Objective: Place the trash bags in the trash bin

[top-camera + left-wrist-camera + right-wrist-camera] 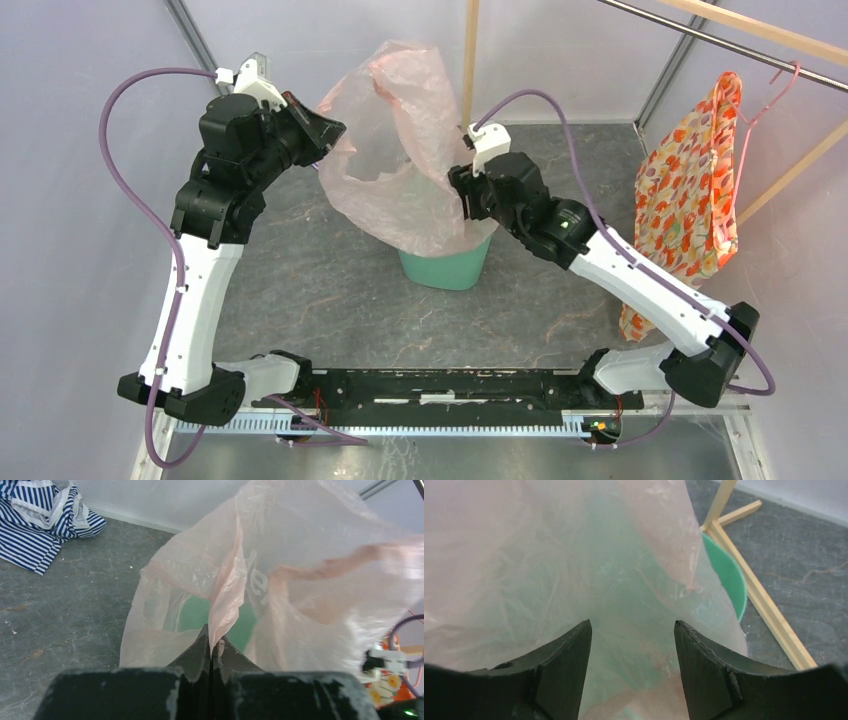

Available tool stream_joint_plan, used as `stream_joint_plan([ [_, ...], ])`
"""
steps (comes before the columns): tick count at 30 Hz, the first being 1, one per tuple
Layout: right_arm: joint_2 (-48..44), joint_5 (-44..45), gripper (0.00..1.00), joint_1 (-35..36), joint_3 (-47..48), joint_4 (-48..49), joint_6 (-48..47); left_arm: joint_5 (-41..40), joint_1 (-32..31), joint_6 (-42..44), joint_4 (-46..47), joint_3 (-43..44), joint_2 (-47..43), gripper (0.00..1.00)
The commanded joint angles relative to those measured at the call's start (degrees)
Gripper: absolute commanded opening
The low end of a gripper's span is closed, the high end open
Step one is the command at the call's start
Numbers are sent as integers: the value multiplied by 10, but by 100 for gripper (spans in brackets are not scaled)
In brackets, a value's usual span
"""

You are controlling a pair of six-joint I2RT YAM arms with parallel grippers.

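Observation:
The pale pink translucent trash bag [405, 150] billows over the mint-green trash bin [450, 268], whose lower wall shows below it. My left gripper [325, 130] is shut on the bag's left edge and holds it up; in the left wrist view [212, 642] a twisted fold of the trash bag [280, 580] is pinched between the jaws, and the bin [200, 617] shows green through the film. My right gripper [468, 205] is open over the bin's right side; in the right wrist view [633, 625] the trash bag [574, 565] lies in front of its spread jaws, with the bin's rim [729, 575] at right.
A blue-white striped cloth [42, 515] lies on the floor at far left. An orange floral garment [695, 190] hangs from a rail at right. A wooden post [468, 60] rises behind the bin, with its wooden base strips [764, 610] on the floor beside the bin.

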Motion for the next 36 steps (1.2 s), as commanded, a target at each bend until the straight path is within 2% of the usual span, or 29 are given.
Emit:
stream_joint_plan([
  [1,19,0,67,1,-39,58,-2,21,2,24,33,-5,-5,2],
  [7,62,-4,66,2,-44,116,-41,29,2,18,44,-15,-5,2],
  [13,94,19,62,2,-22,84,-60,35,2,16,47,-17,-1,2],
  [18,65,27,61,2,-21,71,-71,37,2,16,52,-32,-2,2],
  [21,38,23,67,2,-1,60,-77,37,2,16,55,-38,-3,2],
  [27,12,29,70,1,37,12,-83,36,2,17,55,-40,0,2],
  [36,-27,22,71,1,53,-37,-95,32,2,17,55,-38,6,2],
])
